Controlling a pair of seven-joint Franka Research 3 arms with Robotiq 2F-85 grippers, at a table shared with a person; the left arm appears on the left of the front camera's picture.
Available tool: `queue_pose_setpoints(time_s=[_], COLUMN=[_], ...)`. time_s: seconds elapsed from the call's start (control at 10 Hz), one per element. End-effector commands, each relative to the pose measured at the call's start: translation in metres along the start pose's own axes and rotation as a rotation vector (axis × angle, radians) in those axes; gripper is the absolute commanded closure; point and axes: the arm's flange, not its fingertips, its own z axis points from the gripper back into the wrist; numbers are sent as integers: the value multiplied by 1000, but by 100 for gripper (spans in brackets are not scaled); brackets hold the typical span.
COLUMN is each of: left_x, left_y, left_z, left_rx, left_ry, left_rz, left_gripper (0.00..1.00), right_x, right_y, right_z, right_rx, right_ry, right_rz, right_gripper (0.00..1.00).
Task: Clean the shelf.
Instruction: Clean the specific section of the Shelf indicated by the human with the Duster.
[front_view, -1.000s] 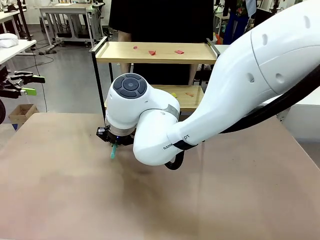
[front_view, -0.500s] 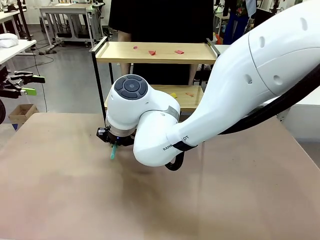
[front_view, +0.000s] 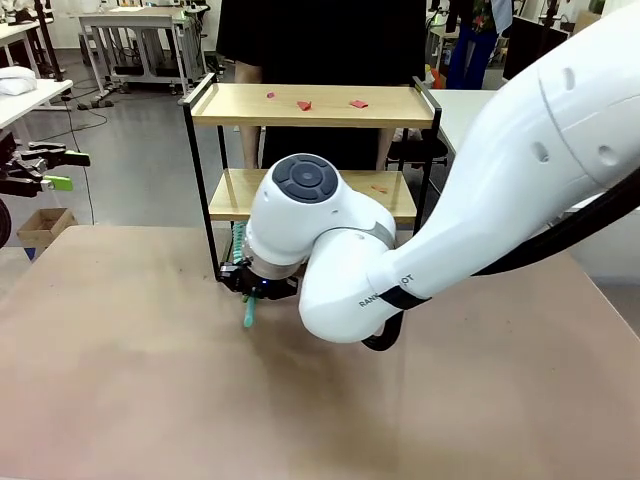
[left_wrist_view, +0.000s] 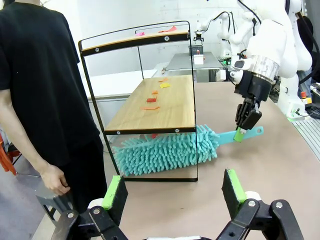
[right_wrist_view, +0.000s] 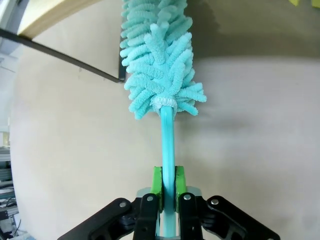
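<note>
Grips soft, light duster (left_wrist_view: 165, 150) by its stiff handle (right_wrist_view: 167, 145) in right gripper (right_wrist_view: 168, 181), with left gripper (left_wrist_view: 175, 189) wide and empty, near a likely light, tippy shelf (left_wrist_view: 155, 102).

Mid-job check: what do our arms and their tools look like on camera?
The glossy white right arm has rounded joints, a dark grey round cap, a thick black cable and black lettering. The right tool and left tool are black, two-fingered, with green pads.

Teal duster (left_wrist_view: 165, 150), black-framed light wood shelf (left_wrist_view: 172, 115), red scraps (left_wrist_view: 151, 99), green-padded black fingers (left_wrist_view: 231, 186)
</note>
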Motion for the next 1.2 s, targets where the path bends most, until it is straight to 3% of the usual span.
queue_pose_setpoints(time_s=[0.0,1.1], left_x=[3,3], left_y=[-2,-2], left_z=[1,1], left_rx=[1,1], left_ry=[2,2], left_rz=[-3,-3], left_gripper=[0,0], right_x=[7,11], right_y=[-25,-132], right_z=[29,83], right_rx=[11,-229], right_ry=[13,-37], right_rz=[-32,-98], right_gripper=[87,87])
